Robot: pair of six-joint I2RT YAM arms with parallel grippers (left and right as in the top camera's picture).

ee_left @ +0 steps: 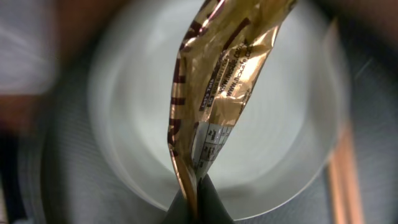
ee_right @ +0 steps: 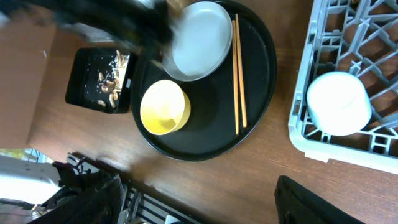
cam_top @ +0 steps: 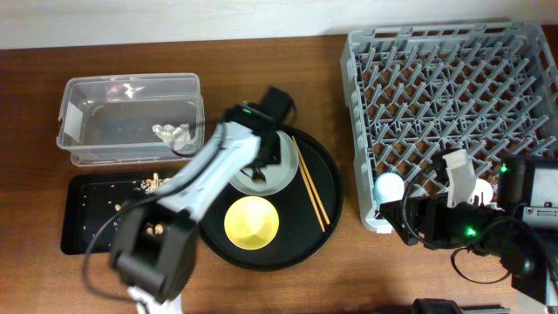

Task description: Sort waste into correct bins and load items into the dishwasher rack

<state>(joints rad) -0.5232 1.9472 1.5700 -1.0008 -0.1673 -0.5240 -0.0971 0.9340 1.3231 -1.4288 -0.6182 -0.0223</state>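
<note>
Left wrist view, left fingers point(ee_left: 213, 210) pinched on gold wrapper point(ee_left: 217, 93) above plate point(ee_left: 292, 124), chopsticks point(cam_top: 311, 186) beside, right fingers point(ee_right: 311, 202) opening unclear

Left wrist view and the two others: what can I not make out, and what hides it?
Left wrist view: the print on the wrapper is only partly readable; the plate behind it is out of focus.
Overhead: the left arm covers the left hand and part of the plate.
Right wrist view: the blurred arm hides the plate's left rim and a corner of the black tray.
</note>
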